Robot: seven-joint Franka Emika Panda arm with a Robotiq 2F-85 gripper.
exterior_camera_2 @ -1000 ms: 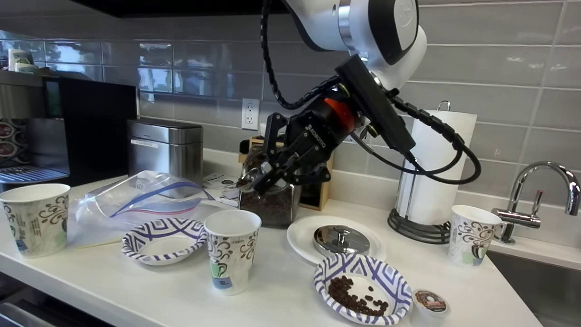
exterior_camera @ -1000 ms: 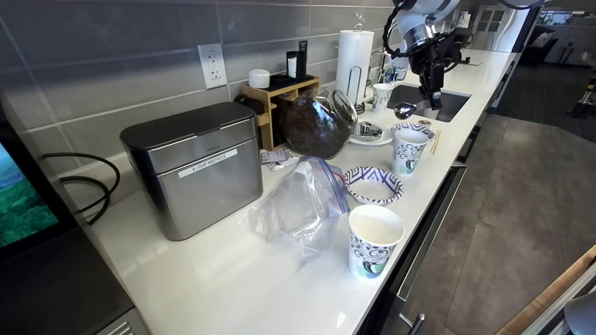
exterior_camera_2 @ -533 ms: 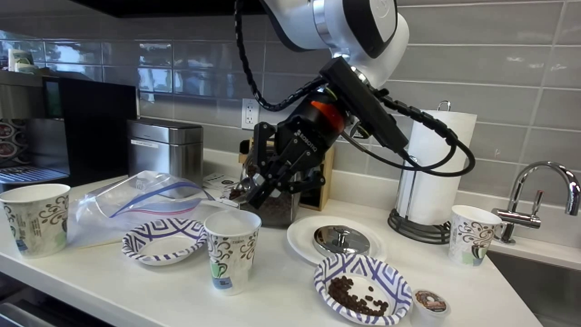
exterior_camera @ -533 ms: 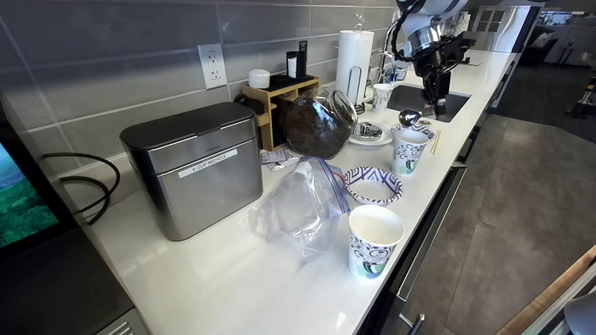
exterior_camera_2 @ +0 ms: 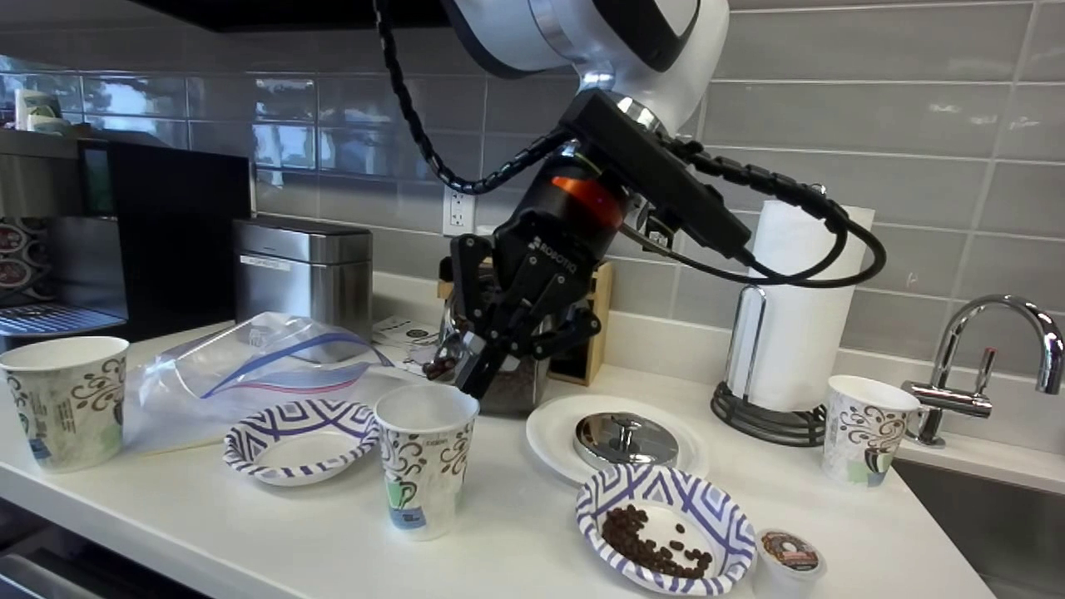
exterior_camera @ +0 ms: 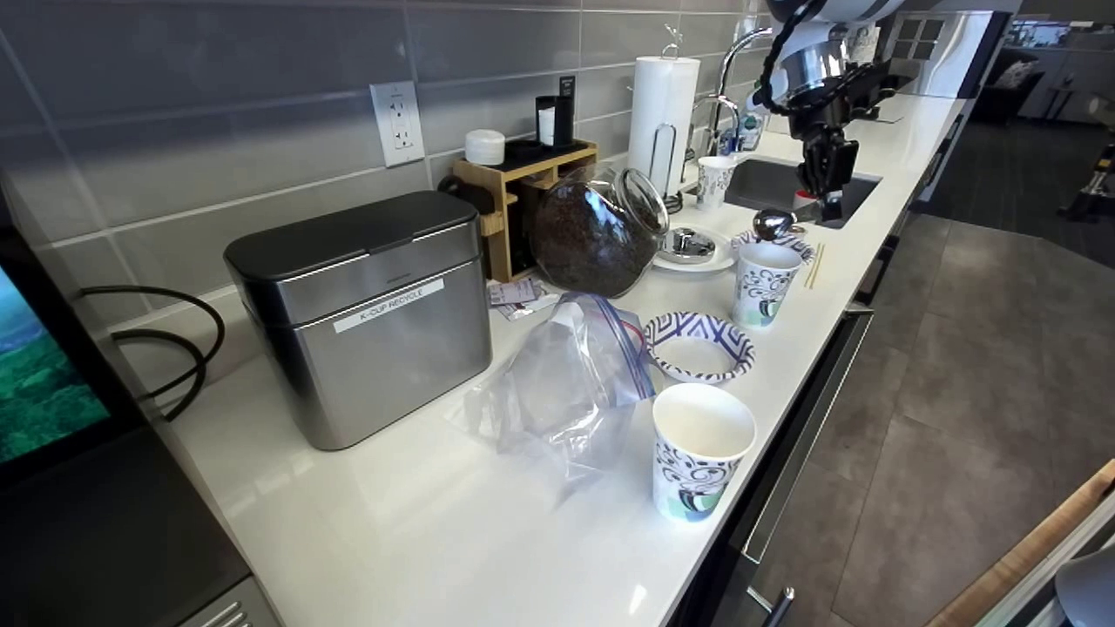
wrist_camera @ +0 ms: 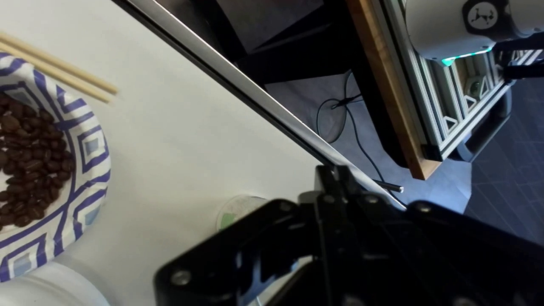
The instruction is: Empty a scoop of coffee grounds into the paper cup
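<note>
The paper cup (exterior_camera_2: 427,466) stands upright on the counter, tall and white with a printed pattern; it also shows in the other exterior picture (exterior_camera: 762,287). A similar cup (exterior_camera_2: 65,408) stands at the counter's end. My gripper (exterior_camera_2: 481,364) points down at a slant, just above and behind the cup's rim; it also shows in an exterior view (exterior_camera: 832,207). It is shut on the handle of a shiny metal scoop (exterior_camera: 772,225), whose bowl (exterior_camera_2: 443,363) shows dark brown beans. In the wrist view the fingers (wrist_camera: 333,172) hide the scoop.
A patterned bowl with beans (exterior_camera_2: 725,520) and a coffee pod (exterior_camera_2: 789,559) stand beside the cup, with another patterned bowl (exterior_camera_2: 250,449). Behind are a glass jar (exterior_camera: 588,231), a lid (exterior_camera_2: 624,445) on a plate, a towel roll (exterior_camera_2: 807,333) and a plastic bag (exterior_camera: 566,383).
My gripper has come down and closer to the paper cup with the scoop in it, and has turned to point more steeply down. The cups and bowls have not moved.
</note>
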